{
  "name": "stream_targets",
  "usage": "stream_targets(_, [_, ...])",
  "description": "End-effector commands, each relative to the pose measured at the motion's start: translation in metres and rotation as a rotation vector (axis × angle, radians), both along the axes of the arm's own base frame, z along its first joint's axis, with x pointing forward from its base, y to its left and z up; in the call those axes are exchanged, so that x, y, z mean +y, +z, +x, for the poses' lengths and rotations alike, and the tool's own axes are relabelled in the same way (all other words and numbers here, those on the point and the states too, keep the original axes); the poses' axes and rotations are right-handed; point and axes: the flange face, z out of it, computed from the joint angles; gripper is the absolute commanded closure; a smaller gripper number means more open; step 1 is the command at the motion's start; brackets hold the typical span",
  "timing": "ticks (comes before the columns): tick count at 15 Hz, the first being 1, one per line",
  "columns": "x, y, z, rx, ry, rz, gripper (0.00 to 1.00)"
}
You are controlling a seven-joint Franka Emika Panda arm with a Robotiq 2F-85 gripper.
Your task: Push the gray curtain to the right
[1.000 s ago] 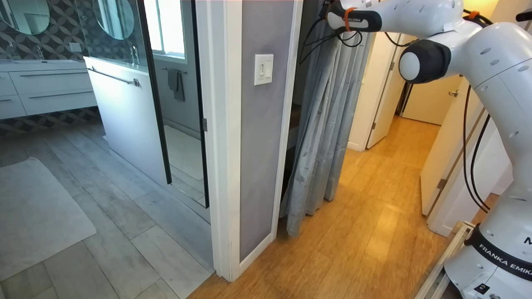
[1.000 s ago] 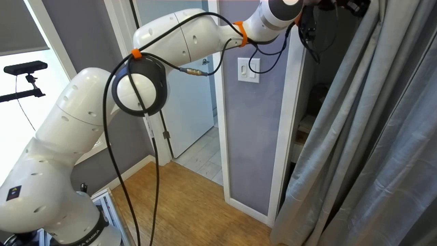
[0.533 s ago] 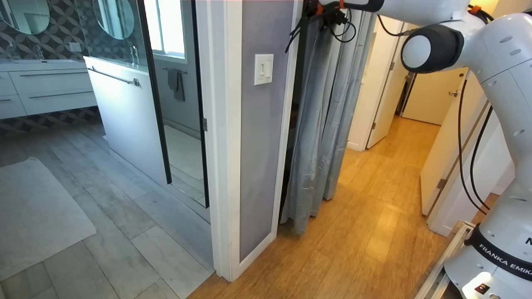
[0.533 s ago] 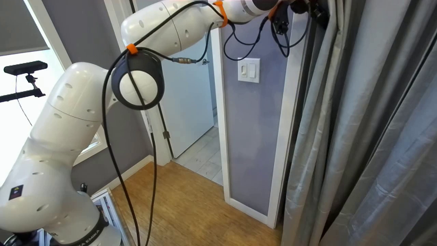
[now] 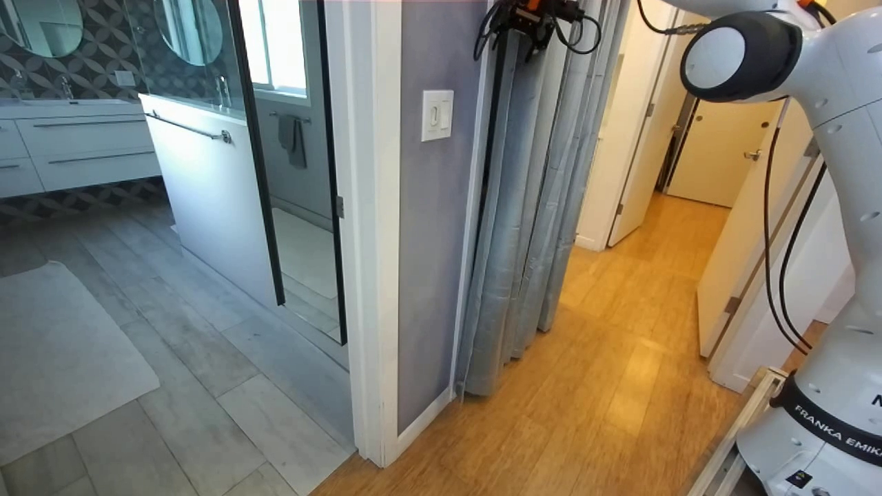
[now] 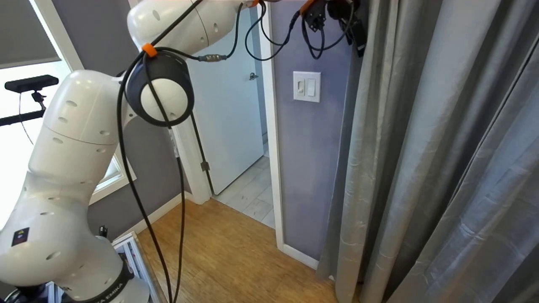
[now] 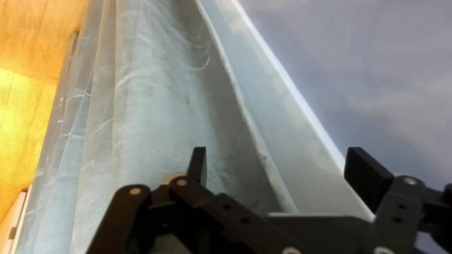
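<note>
The gray curtain (image 5: 517, 227) hangs floor-length in pleats at the doorway, its near edge against the lavender wall's border. In an exterior view, the curtain (image 6: 404, 168) fills the right side and covers the doorway trim. Seen from the wrist, my gripper (image 7: 276, 151) stands wide open, its fingers (image 7: 365, 176) well apart. The edge of the curtain (image 7: 152, 106) runs down between them without being pinched. High up at the curtain's near edge, the gripper (image 6: 358, 40) is partly dark against the fabric. Whether a finger touches the cloth I cannot tell.
The lavender wall (image 6: 311, 160) with a white switch plate (image 6: 306, 86) adjoins the curtain. A white door (image 6: 229, 126) stands behind the arm. Wooden floor (image 5: 606, 358) runs along the hallway, with another white door (image 5: 751, 241) near the robot's base.
The gripper has opened and moved back toward the wall side and the robot. The curtain's near edge has shifted the same way, covering the dark doorway gap and hanging straighter.
</note>
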Motion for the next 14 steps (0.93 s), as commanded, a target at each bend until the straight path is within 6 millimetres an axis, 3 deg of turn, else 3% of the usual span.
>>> stream_targets(1, [0.033, 0.003, -0.02, 0.139, 0.129, 0.071, 0.0])
stream_targets(6, [0.084, 0.001, -0.052, 0.37, 0.286, 0.089, 0.0])
stream_targets(11, [0.138, 0.016, -0.094, 0.544, 0.472, 0.083, 0.0])
stream_targets(14, [0.162, 0.033, -0.11, 0.549, 0.539, 0.084, 0.0])
